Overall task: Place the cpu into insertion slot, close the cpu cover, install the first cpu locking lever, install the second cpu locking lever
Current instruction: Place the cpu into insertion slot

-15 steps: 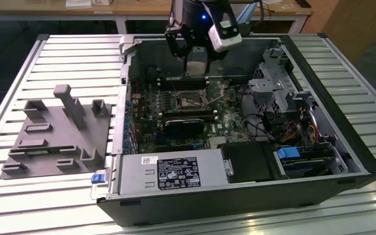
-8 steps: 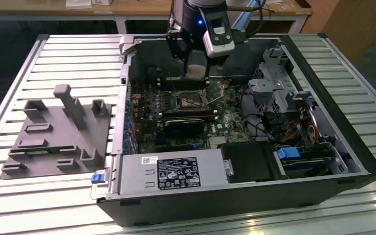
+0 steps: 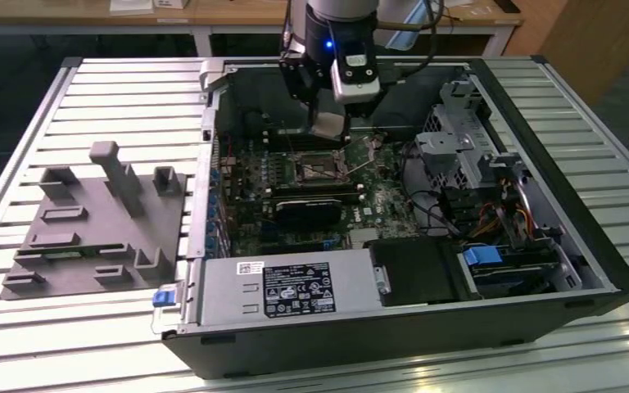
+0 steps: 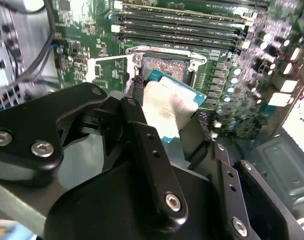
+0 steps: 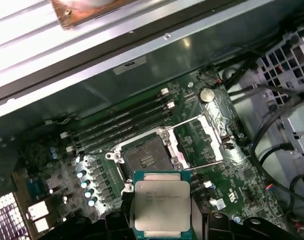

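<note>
Slatted table (image 3: 107, 90) carries an open case (image 3: 402, 344); the tool (image 3: 331, 129) grips the cpu (image 5: 162, 205) by its edges, close to the bare slot (image 5: 147, 159), cover (image 5: 212, 135) standing open.

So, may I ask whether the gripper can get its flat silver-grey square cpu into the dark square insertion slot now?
Probably yes: the gripper holds the cpu near the insertion slot, which lies bare, with the silver cpu cover swung open.

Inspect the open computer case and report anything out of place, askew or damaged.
Nothing stands out. The insertion slot sits empty with the cpu cover swung open beside it, and the gripper holds the cpu near the slot, not yet seated. No damage shows.
</note>
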Motion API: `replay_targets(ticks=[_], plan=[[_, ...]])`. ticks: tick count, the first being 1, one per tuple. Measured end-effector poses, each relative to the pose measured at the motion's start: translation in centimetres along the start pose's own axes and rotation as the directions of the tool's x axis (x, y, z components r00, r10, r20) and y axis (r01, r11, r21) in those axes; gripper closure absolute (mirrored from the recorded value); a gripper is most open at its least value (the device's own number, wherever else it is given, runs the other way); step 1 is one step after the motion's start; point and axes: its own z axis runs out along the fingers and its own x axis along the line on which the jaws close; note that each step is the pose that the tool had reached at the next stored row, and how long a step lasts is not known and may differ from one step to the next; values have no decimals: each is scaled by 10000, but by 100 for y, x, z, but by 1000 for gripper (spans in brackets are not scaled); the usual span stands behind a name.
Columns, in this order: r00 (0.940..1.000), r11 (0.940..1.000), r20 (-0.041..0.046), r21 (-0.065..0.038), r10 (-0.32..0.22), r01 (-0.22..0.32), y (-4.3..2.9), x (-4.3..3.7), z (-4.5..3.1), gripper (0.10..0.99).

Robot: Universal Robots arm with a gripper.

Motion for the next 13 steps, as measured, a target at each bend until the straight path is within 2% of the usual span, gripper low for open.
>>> replay_targets(ticks=[4,7,10,13], plan=[[9974,9974,60,-8,717,-717,-4,0,40,549],[9919,9919,106,-16,1268,-1268,-6,0,70,549],[9836,9837,149,-28,1797,-1797,-8,-1,100,549],[9722,9723,193,-43,2336,-2335,-11,-1,130,549]])
